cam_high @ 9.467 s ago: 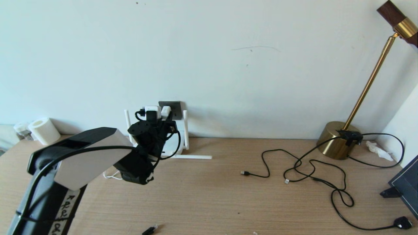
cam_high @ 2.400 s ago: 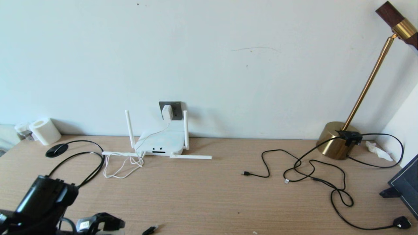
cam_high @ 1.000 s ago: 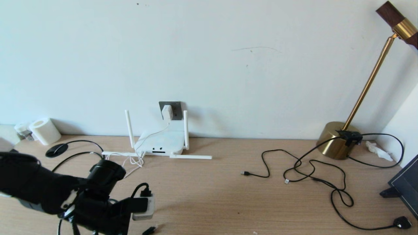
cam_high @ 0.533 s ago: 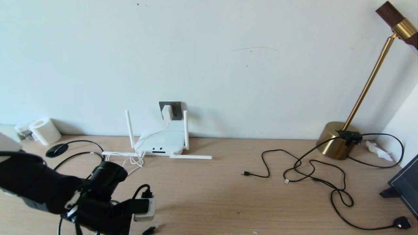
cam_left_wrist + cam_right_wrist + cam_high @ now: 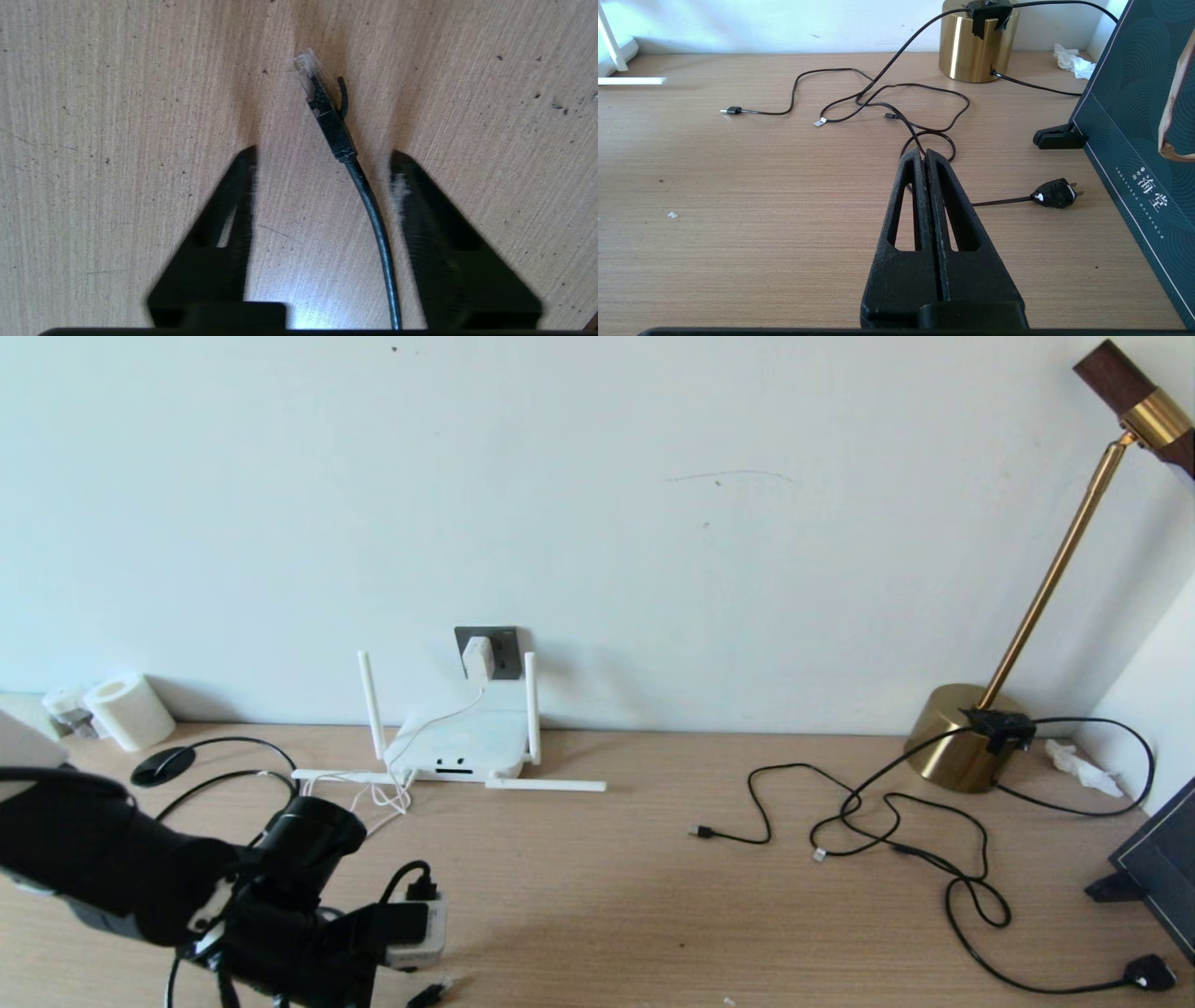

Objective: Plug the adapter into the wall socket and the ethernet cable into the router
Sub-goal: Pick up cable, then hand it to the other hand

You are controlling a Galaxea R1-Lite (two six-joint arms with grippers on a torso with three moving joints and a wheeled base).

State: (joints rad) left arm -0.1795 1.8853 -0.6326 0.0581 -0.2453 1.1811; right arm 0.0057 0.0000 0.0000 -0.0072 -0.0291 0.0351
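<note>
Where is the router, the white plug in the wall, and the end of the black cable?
router [image 5: 464,747], head view, flat white top.
adapter [image 5: 477,658], head view, white front face, in the socket.
ethernet cable [image 5: 331,126], left wrist view, black boot behind the clear tip.

White router [image 5: 464,744], dark grey wall socket [image 5: 504,646], black ethernet cable [image 5: 371,205], brass lamp base [image 5: 957,737].

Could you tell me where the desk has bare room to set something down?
The widest bare patch lies between the router and the black cables by the lamp base. It is crowded around the left claw, which straddles the ethernet cable.
</note>
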